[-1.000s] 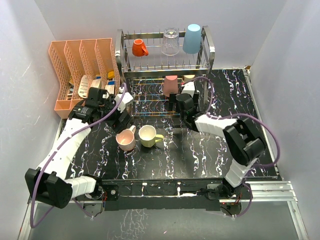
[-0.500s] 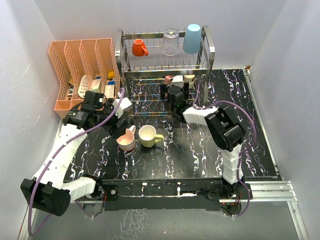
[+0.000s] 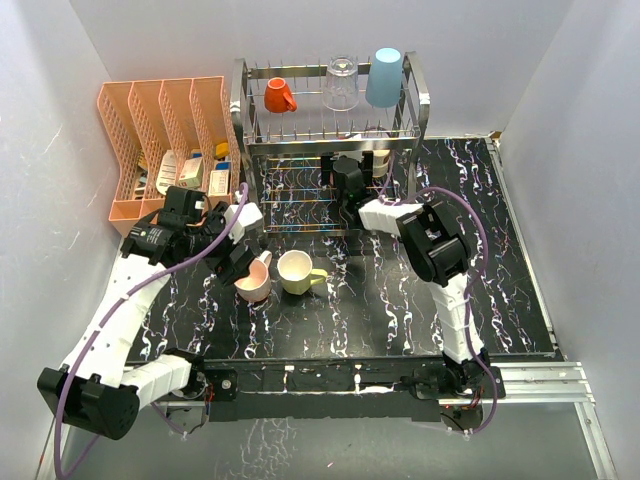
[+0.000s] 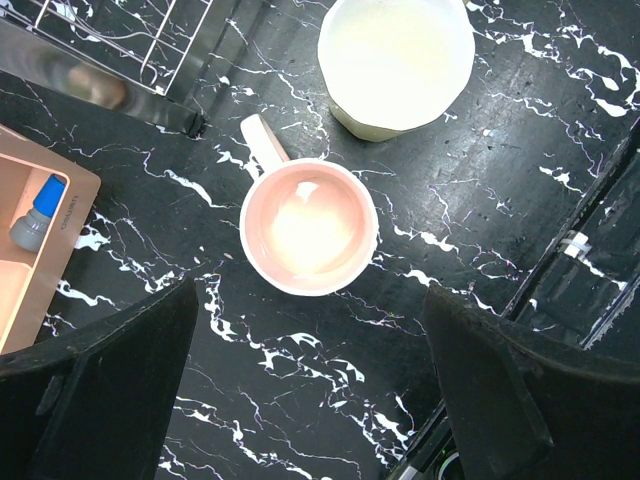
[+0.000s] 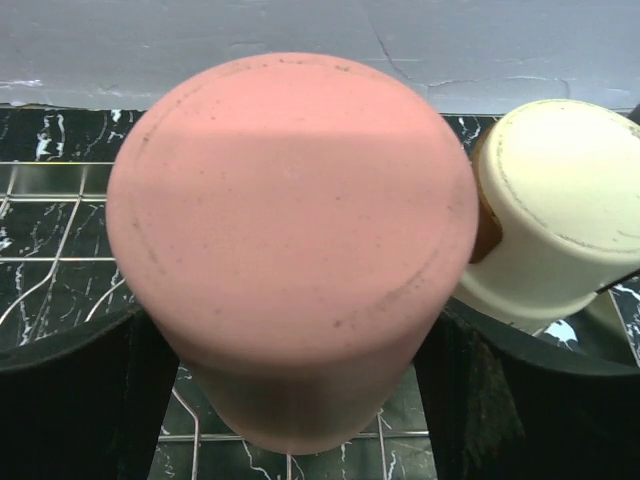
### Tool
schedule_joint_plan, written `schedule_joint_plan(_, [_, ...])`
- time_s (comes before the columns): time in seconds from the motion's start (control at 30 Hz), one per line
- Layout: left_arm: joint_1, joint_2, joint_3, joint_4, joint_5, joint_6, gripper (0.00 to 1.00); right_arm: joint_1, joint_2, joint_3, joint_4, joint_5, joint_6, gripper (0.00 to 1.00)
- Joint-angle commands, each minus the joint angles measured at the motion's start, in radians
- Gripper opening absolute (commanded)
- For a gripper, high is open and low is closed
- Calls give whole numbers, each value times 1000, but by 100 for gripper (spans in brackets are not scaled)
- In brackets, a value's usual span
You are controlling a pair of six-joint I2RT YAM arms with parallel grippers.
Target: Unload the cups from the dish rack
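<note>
The chrome dish rack (image 3: pixel 249 110) holds a small orange mug (image 3: pixel 279 95), a clear glass (image 3: pixel 341 83) and a light blue tumbler (image 3: pixel 384 77) on its upper tier. On the lower tier my right gripper (image 3: pixel 347 174) is open, its fingers (image 5: pixel 480 400) close on both sides of an upturned salmon-red cup (image 5: pixel 290 230). A cream cup (image 5: pixel 555 210) touches that cup's right side. The pale pink mug (image 3: pixel 252 280) and yellow mug (image 3: pixel 297 271) stand upright on the table. My left gripper (image 4: pixel 310 400) hangs open and empty just short of the pink mug (image 4: pixel 308 228).
A peach slotted organizer (image 3: pixel 160 140) with small bottles stands left of the rack; its corner (image 4: pixel 30 270) lies close to my left fingers. White walls close in the black marbled table (image 3: pixel 400 300) on three sides.
My right gripper has pushed further under the rack's upper tier and now straddles the salmon-red cup. My left gripper has drifted toward the near side, beside the pink mug.
</note>
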Motion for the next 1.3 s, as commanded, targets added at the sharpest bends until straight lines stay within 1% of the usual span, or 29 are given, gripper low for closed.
schedule_joint_plan(0.0, [4, -28, -2, -18, 43, 15, 93, 0, -9, 55, 23, -49, 5, 79])
schedule_joint_plan(0.07, [4, -29, -4, -11, 47, 14, 93, 3, -22, 37, 25, -63, 13, 68])
schedule_joint_plan(0.17, [3, -31, -4, -1, 53, 12, 93, 8, -55, -8, 41, -76, 23, 55])
schedule_joint_plan(0.27, [4, -39, -6, 10, 54, 15, 93, 15, -97, -58, 54, -86, 29, 48])
schedule_joint_plan(0.47, [4, -65, -32, 32, 51, 34, 93, 46, -233, -210, 97, -87, 60, 33])
schedule_joint_plan(0.7, [2, -89, -33, 55, 60, 57, 93, 112, -410, -455, 149, -39, 129, 31])
schedule_joint_plan(0.83, [1, -117, -53, 104, 84, 61, 93, 151, -542, -567, 154, -5, 188, 31])
schedule_joint_plan(0.9, [0, -130, -65, 139, 101, 72, 93, 170, -612, -609, 131, 2, 213, 31])
schedule_joint_plan(1.0, [0, -140, -86, 198, 121, 94, 93, 192, -728, -651, 34, -6, 299, 31])
schedule_joint_plan(1.13, [-22, -130, -110, 291, 134, 102, 93, 205, -913, -702, -158, -68, 487, 27])
schedule_joint_plan(1.2, [-61, -117, -118, 326, 118, 115, 93, 213, -997, -714, -277, -116, 589, 25])
schedule_joint_plan(1.27, [-127, -110, -132, 366, 80, 138, 93, 215, -1071, -719, -391, -159, 685, 24])
